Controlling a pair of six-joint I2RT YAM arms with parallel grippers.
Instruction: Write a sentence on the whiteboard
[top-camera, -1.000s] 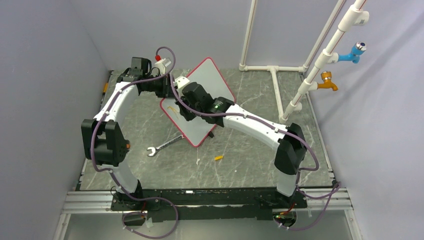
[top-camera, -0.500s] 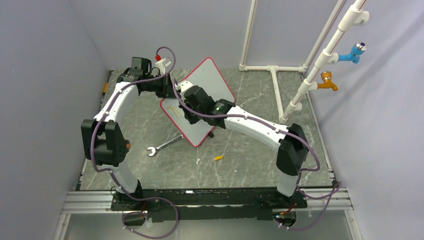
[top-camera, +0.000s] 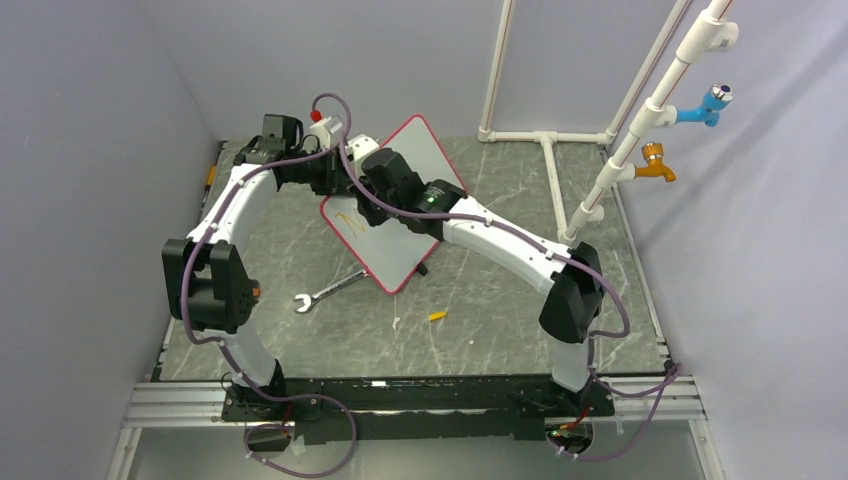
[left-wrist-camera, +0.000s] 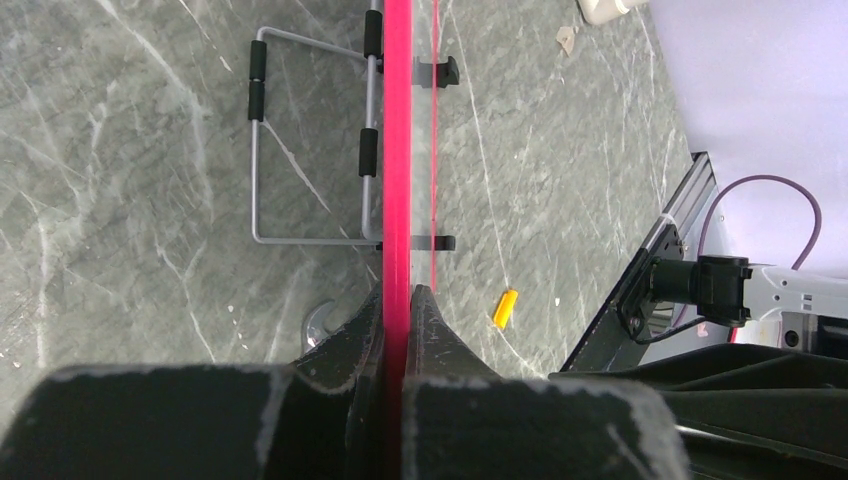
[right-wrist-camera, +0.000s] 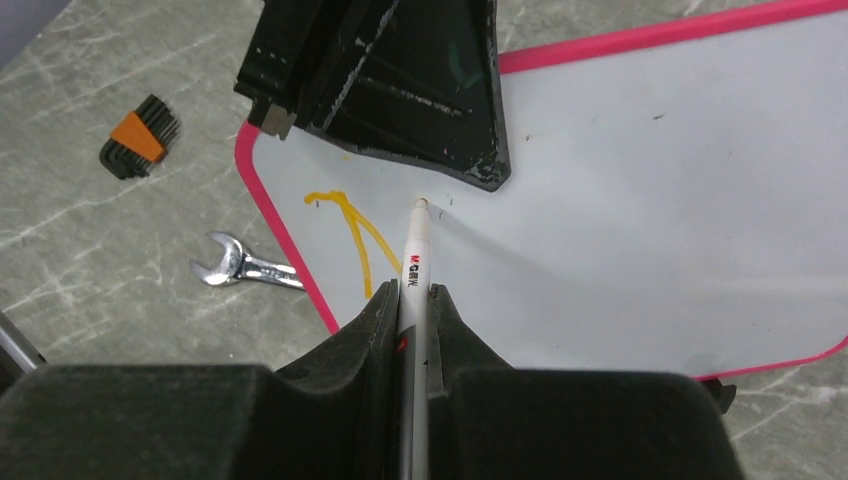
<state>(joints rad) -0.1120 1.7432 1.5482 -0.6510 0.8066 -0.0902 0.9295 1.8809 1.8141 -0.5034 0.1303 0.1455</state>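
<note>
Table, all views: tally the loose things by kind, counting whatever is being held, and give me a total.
whiteboard: 1
marker: 1
wrench: 1
hex key set: 1
small orange piece: 1
Total: 5

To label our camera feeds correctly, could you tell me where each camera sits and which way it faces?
Top external: above and behind the bases, looking down on the table; left arm and right arm show.
Left wrist: on the left arm, looking along the whiteboard's red edge; left gripper clamped on it.
Right wrist: on the right arm, looking down at the board face; right gripper shut on a marker.
Shared: top and right wrist both show the wrench.
</note>
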